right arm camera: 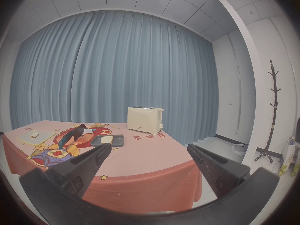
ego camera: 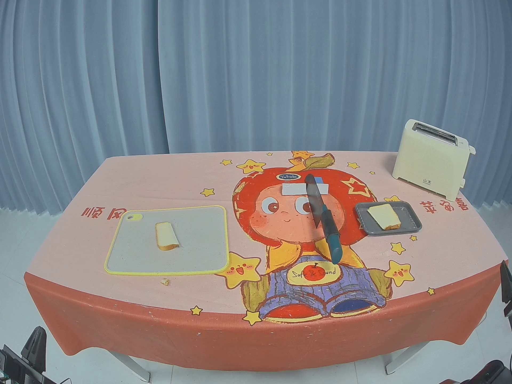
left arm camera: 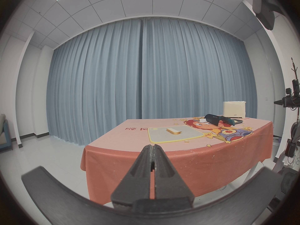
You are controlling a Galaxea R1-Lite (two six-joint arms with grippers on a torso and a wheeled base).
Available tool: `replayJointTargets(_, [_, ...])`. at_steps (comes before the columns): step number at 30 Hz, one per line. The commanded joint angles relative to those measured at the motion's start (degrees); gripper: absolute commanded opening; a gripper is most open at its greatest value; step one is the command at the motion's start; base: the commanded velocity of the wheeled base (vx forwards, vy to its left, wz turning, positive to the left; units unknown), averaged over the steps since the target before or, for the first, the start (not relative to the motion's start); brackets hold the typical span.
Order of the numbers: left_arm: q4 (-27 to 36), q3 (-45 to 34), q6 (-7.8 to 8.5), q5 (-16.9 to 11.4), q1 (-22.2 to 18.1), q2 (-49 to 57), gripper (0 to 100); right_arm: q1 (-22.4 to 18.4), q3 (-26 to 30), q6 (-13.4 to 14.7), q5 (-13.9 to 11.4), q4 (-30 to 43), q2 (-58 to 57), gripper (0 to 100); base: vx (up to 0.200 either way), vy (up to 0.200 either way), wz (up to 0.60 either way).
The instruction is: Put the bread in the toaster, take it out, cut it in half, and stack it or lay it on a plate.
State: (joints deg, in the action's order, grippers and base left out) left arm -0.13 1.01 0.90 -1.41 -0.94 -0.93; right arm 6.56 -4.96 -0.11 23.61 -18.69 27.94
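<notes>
One piece of bread point(ego camera: 167, 236) lies on the grey cutting board point(ego camera: 202, 241) with the yellow rim, on the table's left side. A second piece of bread point(ego camera: 384, 216) lies on the small grey plate point(ego camera: 412, 221) to the right. The cream toaster point(ego camera: 432, 158) stands at the back right with its slots empty. A knife point(ego camera: 324, 217) with a teal handle lies in the middle, its blade propped on a white rest point(ego camera: 296, 189). My left gripper point(left arm camera: 153, 147) is shut and empty, low in front of the table's left end. My right gripper point(right arm camera: 149, 149) is open and empty, off the table's right end.
A crumb point(ego camera: 166, 281) lies on the pink tablecloth point(ego camera: 160, 182) just in front of the cutting board. A blue curtain hangs behind the table. A coat stand point(right arm camera: 272, 110) is by the wall to the right.
</notes>
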Motion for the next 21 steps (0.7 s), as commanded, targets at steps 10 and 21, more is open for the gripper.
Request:
replayJointTargets(10, [-0.04, -1.01, 0.06, 0.01, -0.03, 0.93, 0, -8.32, 2.76, -2.79, -15.35, 10.6, -17.22, 100, 0.0, 0.0, 0.0])
replayJointTargets(21, [-0.04, -1.01, -0.02, -0.08, -0.03, 0.93, 0, -6.47, 4.26, -3.49, -25.63, 20.01, -27.33, 100, 0.0, 0.0, 0.0])
